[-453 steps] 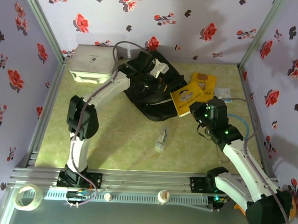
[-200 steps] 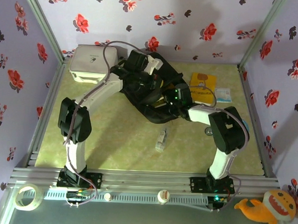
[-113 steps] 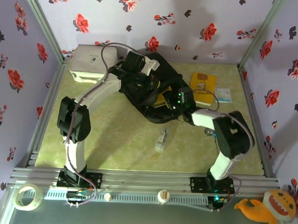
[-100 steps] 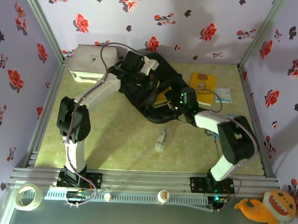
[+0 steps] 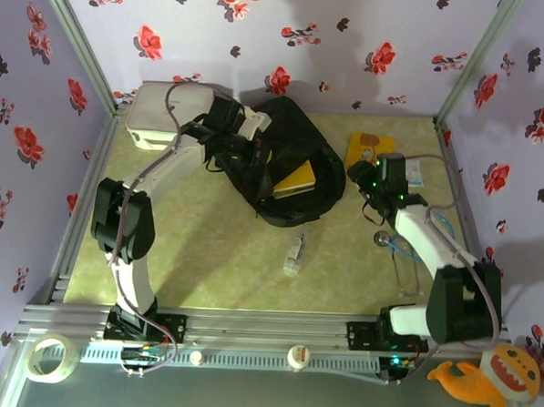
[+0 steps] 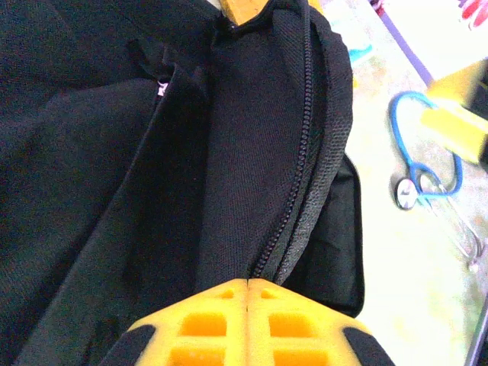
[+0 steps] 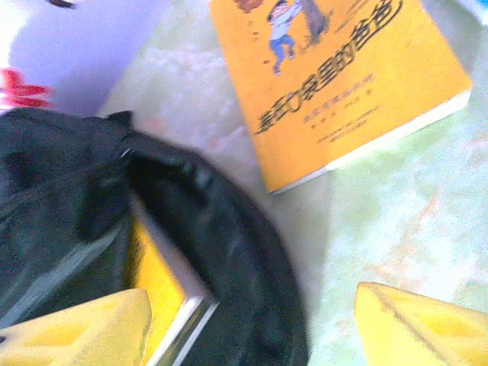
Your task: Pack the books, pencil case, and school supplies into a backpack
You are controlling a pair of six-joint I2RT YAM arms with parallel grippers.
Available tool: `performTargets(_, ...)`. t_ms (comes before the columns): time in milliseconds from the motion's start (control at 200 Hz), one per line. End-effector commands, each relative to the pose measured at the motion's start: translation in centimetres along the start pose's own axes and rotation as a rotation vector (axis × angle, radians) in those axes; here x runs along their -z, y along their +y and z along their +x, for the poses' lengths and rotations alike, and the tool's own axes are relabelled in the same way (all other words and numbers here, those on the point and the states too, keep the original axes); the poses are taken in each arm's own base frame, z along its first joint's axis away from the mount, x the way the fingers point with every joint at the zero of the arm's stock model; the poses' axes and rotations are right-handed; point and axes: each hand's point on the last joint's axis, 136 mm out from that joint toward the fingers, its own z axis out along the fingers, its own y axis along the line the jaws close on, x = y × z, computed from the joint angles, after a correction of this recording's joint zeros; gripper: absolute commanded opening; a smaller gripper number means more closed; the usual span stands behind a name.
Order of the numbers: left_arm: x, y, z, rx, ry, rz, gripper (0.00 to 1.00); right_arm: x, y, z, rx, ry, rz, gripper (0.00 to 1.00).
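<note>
The left gripper [image 6: 248, 286] was clamped shut on the zipped rim of the black backpack [image 5: 298, 136], which lay at the far middle of the table [image 5: 215, 246] with its mouth open. One yellow book [image 5: 294, 179] sat tilted inside that mouth, while a second yellow book [image 7: 335, 84] with a cartoon figure lay flat on the table just right of the backpack. The right gripper [image 7: 252, 316] hovered over the backpack's right edge, its fingers spread well apart and holding nothing.
</note>
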Motion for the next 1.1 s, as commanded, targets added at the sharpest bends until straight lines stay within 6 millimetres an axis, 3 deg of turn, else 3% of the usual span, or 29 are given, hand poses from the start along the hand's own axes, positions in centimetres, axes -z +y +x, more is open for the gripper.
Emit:
performTargets(0, 2.6, -0.9, 1.2, -0.048, 0.023, -0.008, 0.04, -2.6, -1.0, -1.2, 0.146, 0.05, 0.138, 0.7)
performTargets(155, 3.4, -1.8, 2.4, -0.039, 0.032, 0.015, 0.08, -8.3, 0.1, -2.4, 0.154, 0.114, 0.157, 0.69)
performTargets(265, 3.9, -2.2, 2.7, -0.017, 0.023, 0.021, 0.24, -12.2, 0.5, -2.4, 0.142, 0.166, 0.172, 0.67)
performTargets(345, 4.2, -2.5, 3.0, 0.002, 0.017, 0.026, 0.34, -14.1, 0.8, -2.5, 0.133, 0.184, 0.177, 0.66)
performTargets(470, 5.2, -2.5, 3.4, 0.029, 0.01, 0.039, 0.44, -15.9, -0.4, -2.1, 0.133, 0.213, 0.228, 0.67)
performTargets(625, 6.5, -0.7, 3.7, 0.116, -0.028, -0.009, 0.53, -16.3, -2.6, -0.5, 0.12, 0.264, 0.295, 0.67)
performTargets(760, 7.8, 0.2, 3.6, 0.145, -0.075, -0.096, 0.62, -15.5, -4.4, 2.8, 0.019, 0.352, 0.298, 0.66)
performTargets(845, 8.4, 0.6, 3.5, 0.163, -0.094, -0.139, 0.68, -14.5, -5.0, 4.9, -0.068, 0.384, 0.262, 0.66)
performTargets(1095, 9.6, 0.6, 3.9, 0.166, -0.111, -0.177, 0.82, -10.0, -7.4, 8.1, -0.18, 0.387, 0.239, 0.66)
